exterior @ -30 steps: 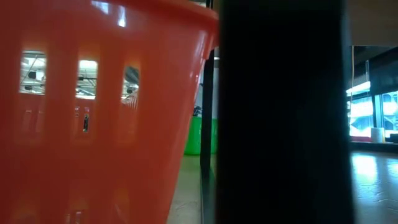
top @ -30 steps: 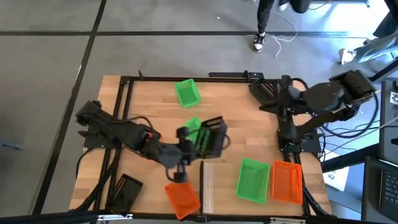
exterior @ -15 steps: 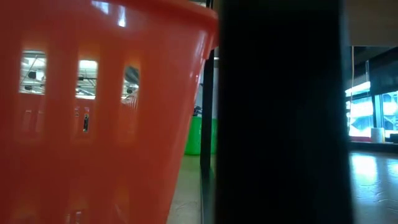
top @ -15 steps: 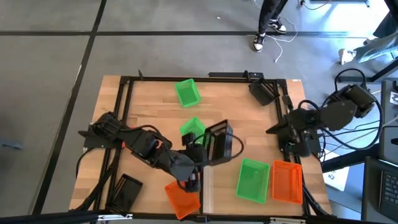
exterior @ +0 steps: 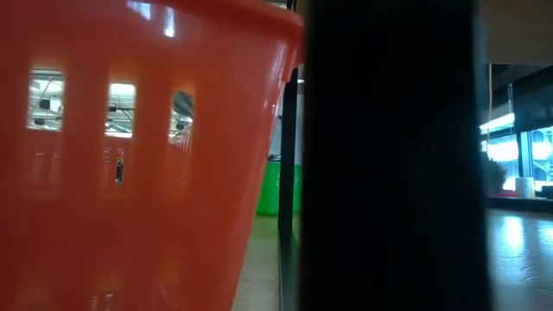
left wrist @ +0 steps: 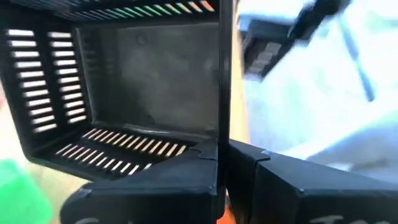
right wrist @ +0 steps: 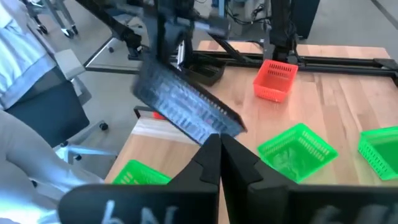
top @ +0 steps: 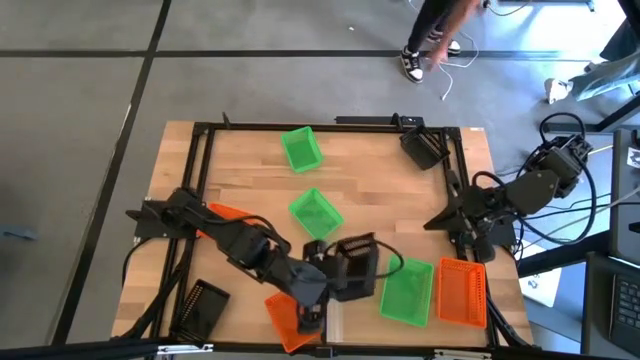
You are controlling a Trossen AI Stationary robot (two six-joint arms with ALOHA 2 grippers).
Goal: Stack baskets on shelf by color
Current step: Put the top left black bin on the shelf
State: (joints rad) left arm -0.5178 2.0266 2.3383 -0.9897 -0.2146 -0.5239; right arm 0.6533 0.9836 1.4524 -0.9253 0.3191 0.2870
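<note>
from above we see the left gripper [top: 338,272] out over the near middle of the table [top: 250,170], clenched on the rim of a black basket [top: 356,266] held tilted just above the pale shelf [top: 333,315]. an orange basket [top: 290,315] sits beside the shelf's left edge, at the table's near edge. on the shelf's other side there's a big green basket [top: 406,290] touching another orange one [top: 460,291]. two more green baskets sit further back, one mid-table [top: 316,213], one near the far edge [top: 301,148]. another black basket [top: 203,305] lies at the near left corner. the right gripper [top: 436,220] hangs at the right edge, clamped tight on nothing.

low view: pretty much all we get is an orange basket wall [exterior: 130,155] right up close and a dark upright [exterior: 389,155].

left wrist: the black basket [left wrist: 124,93] fills the picture, its rim pinched between the fingers [left wrist: 186,180].

right wrist: fingers [right wrist: 208,165] pressed together, nothing between them; past them we see the tilted black basket [right wrist: 186,112], a green basket [right wrist: 297,151] and a small orange one [right wrist: 273,79].
</note>
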